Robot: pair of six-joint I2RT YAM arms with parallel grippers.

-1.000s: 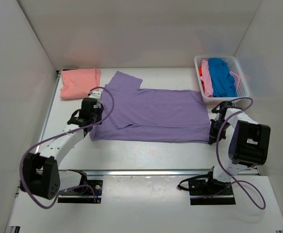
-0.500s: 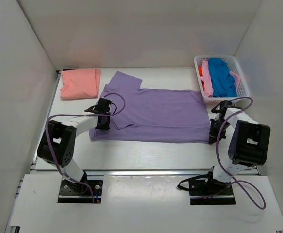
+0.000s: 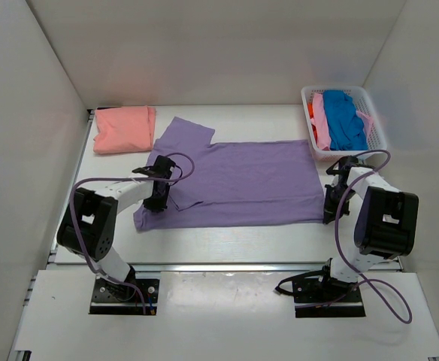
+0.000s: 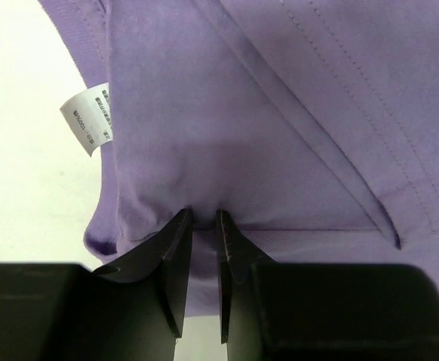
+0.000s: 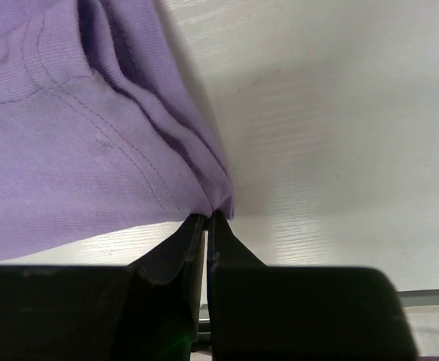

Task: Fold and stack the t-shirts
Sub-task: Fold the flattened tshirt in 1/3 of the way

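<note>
The large lavender t-shirt [image 3: 242, 180] lies spread across the middle of the table, one sleeve pointing to the far left. My left gripper [image 3: 158, 201] is part open on its cloth near the collar end [image 4: 204, 213]; a white label [image 4: 89, 119] shows beside it. My right gripper [image 3: 328, 213] is shut on the shirt's near right hem corner [image 5: 207, 216]. A folded salmon-pink t-shirt [image 3: 124, 128] lies at the far left. Blue [image 3: 343, 120], pink [image 3: 320, 119] and orange [image 3: 310, 110] shirts lie in the basket.
The white lattice basket [image 3: 377, 120] stands at the far right corner. White walls close the table on the left, back and right. A metal rail [image 3: 227, 266] runs along the near edge by the arm bases.
My left gripper has come onto the shirt's left part and pressed down on it. The shirt's left end has shifted toward the near edge. The right gripper has barely moved.
</note>
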